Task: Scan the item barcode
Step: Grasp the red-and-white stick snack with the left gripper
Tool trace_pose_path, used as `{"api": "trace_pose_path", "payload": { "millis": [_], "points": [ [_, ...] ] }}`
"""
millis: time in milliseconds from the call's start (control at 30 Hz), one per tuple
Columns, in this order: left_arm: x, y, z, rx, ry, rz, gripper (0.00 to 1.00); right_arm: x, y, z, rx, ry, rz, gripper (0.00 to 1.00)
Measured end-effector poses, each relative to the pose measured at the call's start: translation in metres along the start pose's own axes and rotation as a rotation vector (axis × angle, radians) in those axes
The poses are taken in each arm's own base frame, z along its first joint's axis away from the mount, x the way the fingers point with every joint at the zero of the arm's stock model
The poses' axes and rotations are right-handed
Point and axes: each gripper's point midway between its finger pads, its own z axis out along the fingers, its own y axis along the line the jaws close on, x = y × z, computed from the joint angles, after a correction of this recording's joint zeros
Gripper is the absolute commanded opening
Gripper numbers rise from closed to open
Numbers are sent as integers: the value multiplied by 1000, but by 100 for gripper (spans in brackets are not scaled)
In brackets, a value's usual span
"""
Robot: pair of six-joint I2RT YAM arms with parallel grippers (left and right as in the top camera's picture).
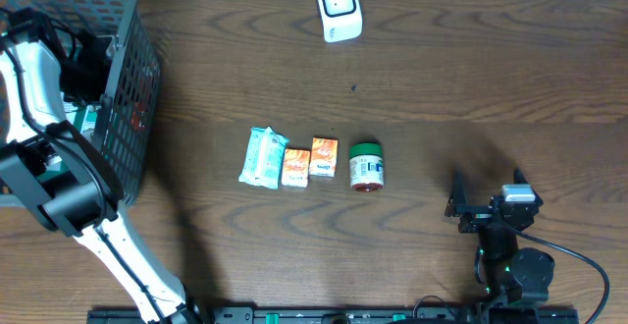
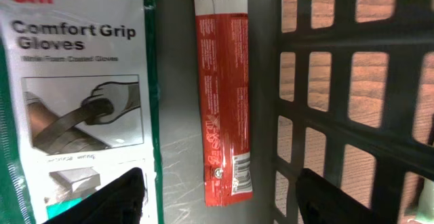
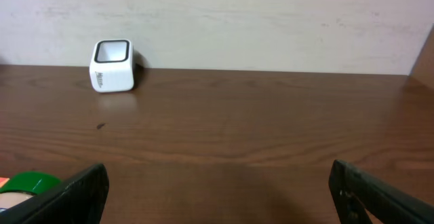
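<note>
Two claws, both spread. Left claw (image 2: 220, 183) hangs inside the basket (image 2: 319, 41), fingers (image 2: 122, 197) straddling the red packet (image 2: 224, 108), presumably for pickup; gloves (image 2: 74, 81) left of it. Right claw (image 3: 218, 176) rests empty; scanner (image 3: 112, 66) far ahead-left.

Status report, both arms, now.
Left gripper open inside basket, above red packet. Right gripper open, empty. Gloves pack beside packet, basket wall close. Nothing at scanner.
</note>
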Motion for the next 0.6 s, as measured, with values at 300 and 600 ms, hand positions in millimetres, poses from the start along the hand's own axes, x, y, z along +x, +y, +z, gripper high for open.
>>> {"api": "trace_pose_path", "payload": {
  "millis": [300,600],
  "points": [
    [0,1,16,30,1,11,62,0,0,0,0,0,0,99],
    [-6,4,16,21,-23,20,57,0,0,0,0,0,0,99]
  ]
}}
